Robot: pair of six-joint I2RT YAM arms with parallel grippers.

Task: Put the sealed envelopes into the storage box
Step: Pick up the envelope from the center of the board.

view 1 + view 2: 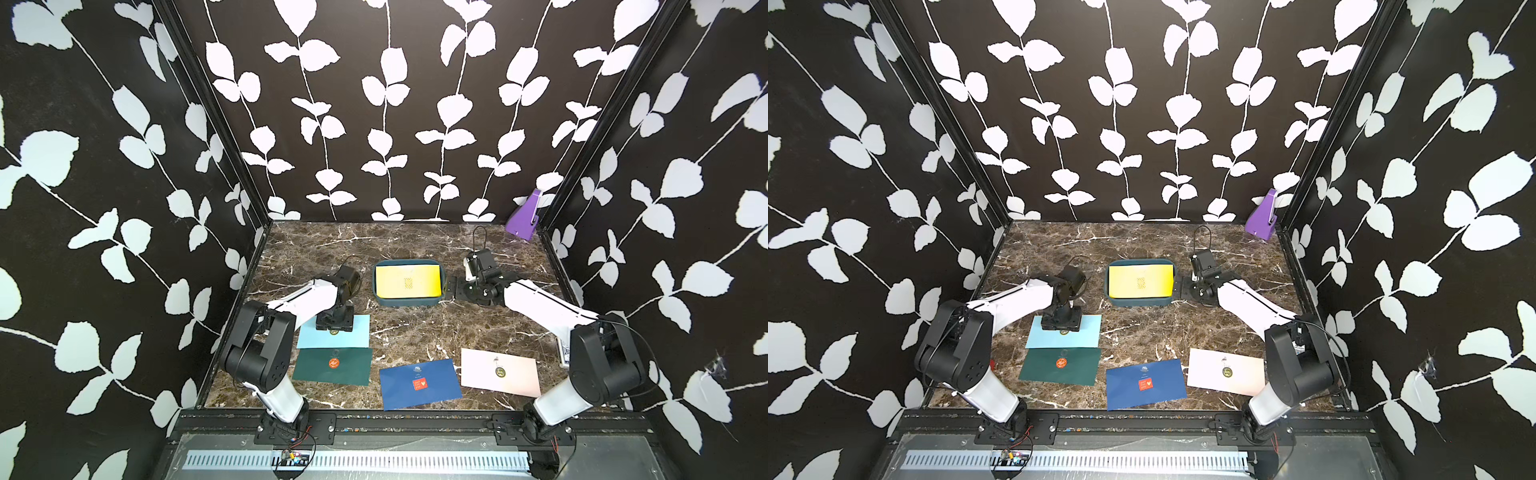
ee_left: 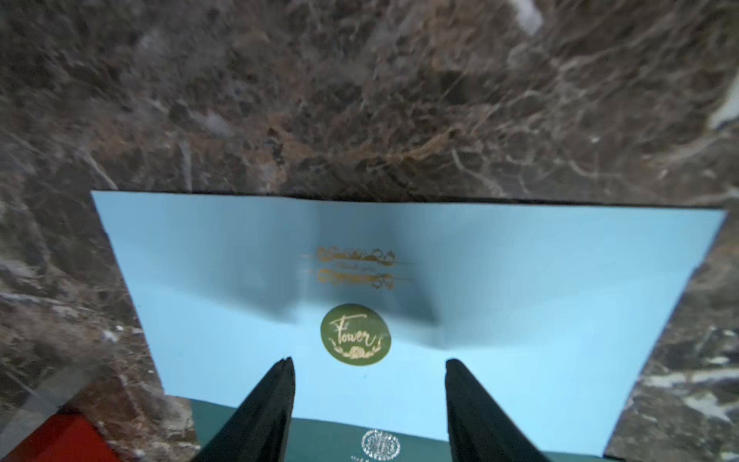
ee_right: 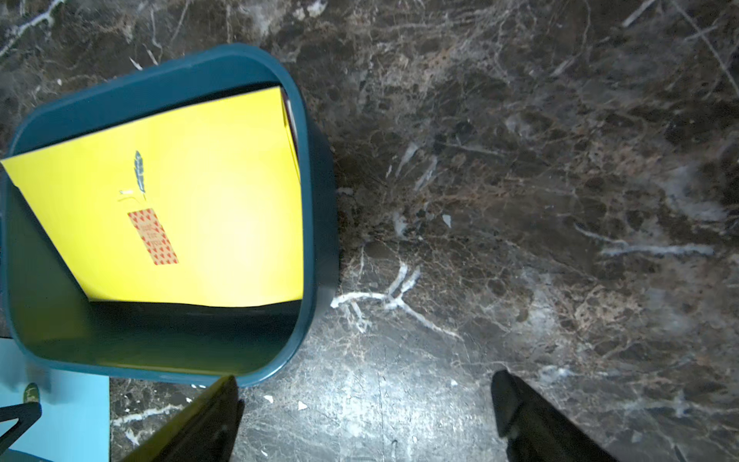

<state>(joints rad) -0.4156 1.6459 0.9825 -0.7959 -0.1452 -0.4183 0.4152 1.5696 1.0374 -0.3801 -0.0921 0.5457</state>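
Pickup step: left gripper (image 2: 368, 362), jaws apart, poised over the flat light-blue paper envelope (image 1: 336, 338), lower left in a top view (next probably needs an edge pinch). The right gripper (image 3: 366, 376) stands open and empty beside the centre-frame shallow teal plastic storage box (image 1: 409, 304), which contains a yellow paper envelope (image 1: 407, 282).

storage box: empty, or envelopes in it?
Not empty. A yellow envelope lies inside the storage box, sticker up; how many sit under it, cannot tell.
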